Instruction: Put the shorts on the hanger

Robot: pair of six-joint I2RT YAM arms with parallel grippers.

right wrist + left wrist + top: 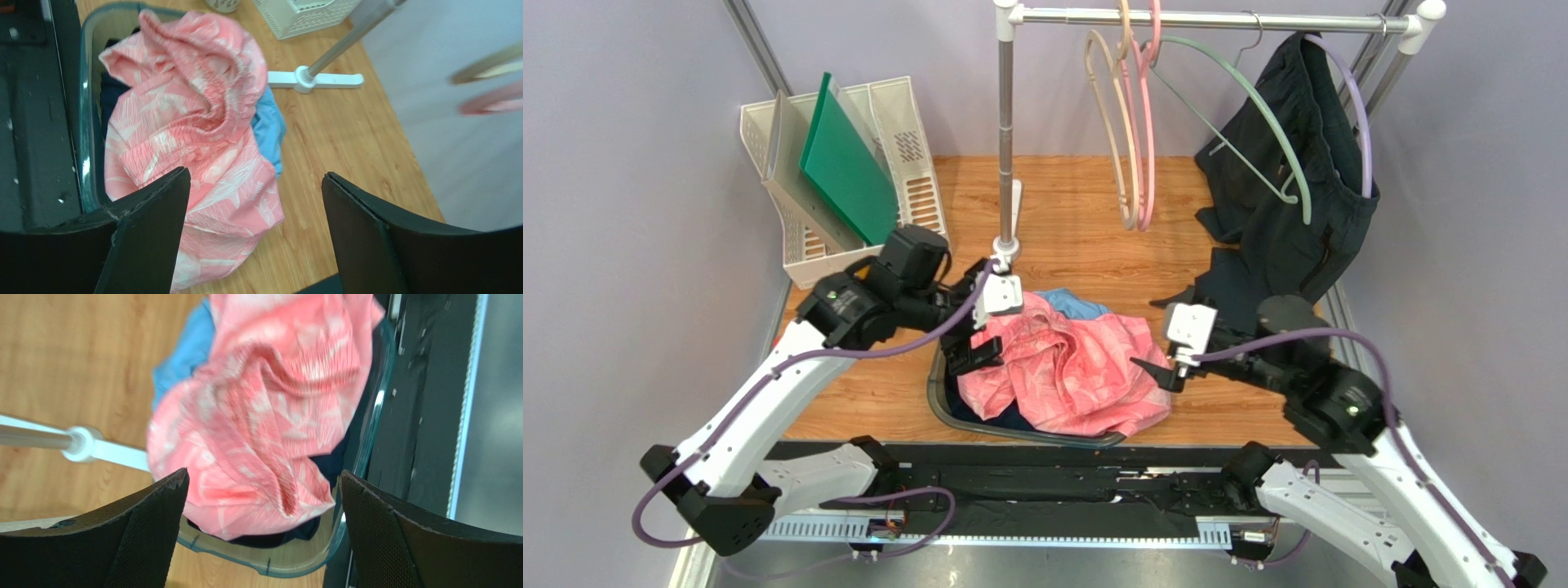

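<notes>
The salmon-pink shorts (1069, 368) lie crumpled over a dark teal basket (946, 410), spilling onto the table to the right. They also show in the left wrist view (264, 416) and the right wrist view (184, 122). The sage-green hanger (1247, 104) hangs on the rail at the back. My left gripper (974, 353) is open and empty at the shorts' left edge, above the basket rim (294, 563). My right gripper (1158, 370) is open and empty just right of the shorts' right edge.
A light blue garment (1075, 303) peeks out behind the shorts. Dark navy garments (1296, 208) hang on a lilac hanger (1357, 104) at the right. Beige and pink hangers (1133, 135) hang mid-rail. The rack pole (1005, 135) stands by a white file tray (854, 172).
</notes>
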